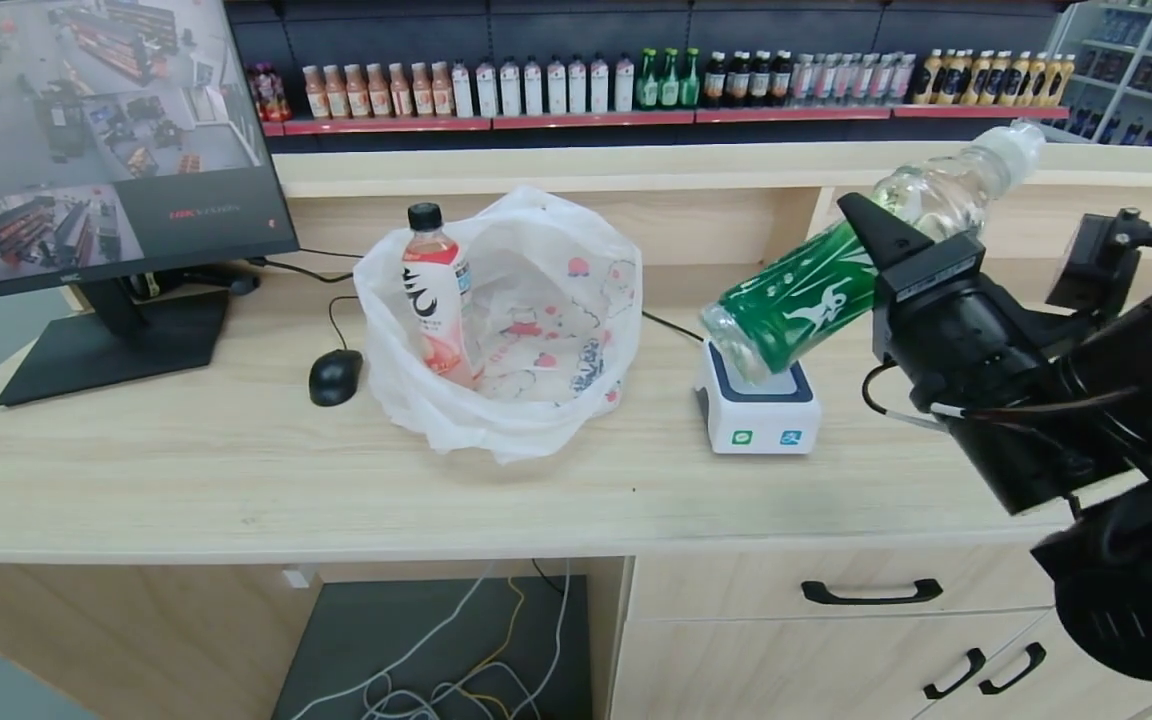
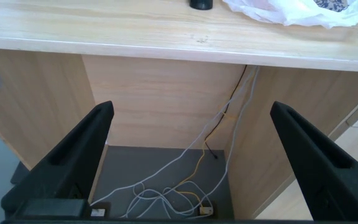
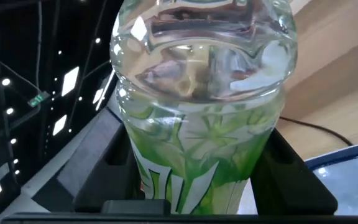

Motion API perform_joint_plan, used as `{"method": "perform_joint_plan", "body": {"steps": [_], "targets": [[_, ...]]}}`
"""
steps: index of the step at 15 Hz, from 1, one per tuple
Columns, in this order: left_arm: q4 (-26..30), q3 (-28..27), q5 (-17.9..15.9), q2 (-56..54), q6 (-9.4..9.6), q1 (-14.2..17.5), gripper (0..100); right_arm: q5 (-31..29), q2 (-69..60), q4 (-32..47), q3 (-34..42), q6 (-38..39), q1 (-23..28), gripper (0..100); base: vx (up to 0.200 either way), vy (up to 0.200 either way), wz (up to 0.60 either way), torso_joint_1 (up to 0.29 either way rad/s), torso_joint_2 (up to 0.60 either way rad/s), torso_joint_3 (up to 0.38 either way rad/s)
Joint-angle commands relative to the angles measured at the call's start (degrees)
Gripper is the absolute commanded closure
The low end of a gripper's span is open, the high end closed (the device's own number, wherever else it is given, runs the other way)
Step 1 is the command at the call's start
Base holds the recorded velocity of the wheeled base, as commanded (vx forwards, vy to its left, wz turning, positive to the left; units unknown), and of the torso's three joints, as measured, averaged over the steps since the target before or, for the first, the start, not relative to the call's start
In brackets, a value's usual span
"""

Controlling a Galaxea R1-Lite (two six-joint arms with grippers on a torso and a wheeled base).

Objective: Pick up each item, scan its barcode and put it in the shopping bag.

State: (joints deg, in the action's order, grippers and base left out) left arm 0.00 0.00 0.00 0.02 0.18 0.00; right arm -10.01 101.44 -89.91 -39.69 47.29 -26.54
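Wooden counter (image 1: 236, 470), green-labelled bottle (image 1: 806, 300) clamped between right fingers (image 1: 868, 228) above scanner (image 1: 761, 415); left fingers (image 2: 79, 155) apart

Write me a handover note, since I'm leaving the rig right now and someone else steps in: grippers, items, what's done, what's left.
Right gripper: shut on the green-labelled bottle, held tilted with its base just above the scanner.
Left gripper: open, holding nothing, low in front of the counter.
Done: the pink-labelled bottle stands in the shopping bag.
Left: whether the scan has registered cannot be told; confirm it, then put the green-labelled bottle in the bag.
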Motion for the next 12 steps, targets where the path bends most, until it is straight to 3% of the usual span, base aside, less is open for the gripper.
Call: {"method": "perform_joint_plan", "body": {"steps": [1, 2, 6, 12], "targets": [[0.00, 0.00, 0.00, -0.02, -0.01, 0.00, 0, 0.25, 6.49, -0.09, -4.25, 2.20, 3.25, 100, 0.000, 0.000, 0.00, 0.000, 0.00, 0.000], [0.00, 0.00, 0.00, -0.02, -0.01, 0.00, 0, 0.34, 8.43, -0.09, -6.89, 4.22, 4.83, 100, 0.000, 0.000, 0.00, 0.000, 0.00, 0.000], [0.00, 0.00, 0.00, -0.02, -0.01, 0.00, 0, 0.16, 9.48, 12.56, -16.82, 12.30, 6.76, 100, 0.000, 0.000, 0.00, 0.000, 0.00, 0.000], [0.00, 0.00, 0.00, -0.02, -0.01, -0.09, 0, 0.16, 10.89, 13.09, -17.35, 14.32, 7.03, 100, 0.000, 0.000, 0.00, 0.000, 0.00, 0.000]]}}
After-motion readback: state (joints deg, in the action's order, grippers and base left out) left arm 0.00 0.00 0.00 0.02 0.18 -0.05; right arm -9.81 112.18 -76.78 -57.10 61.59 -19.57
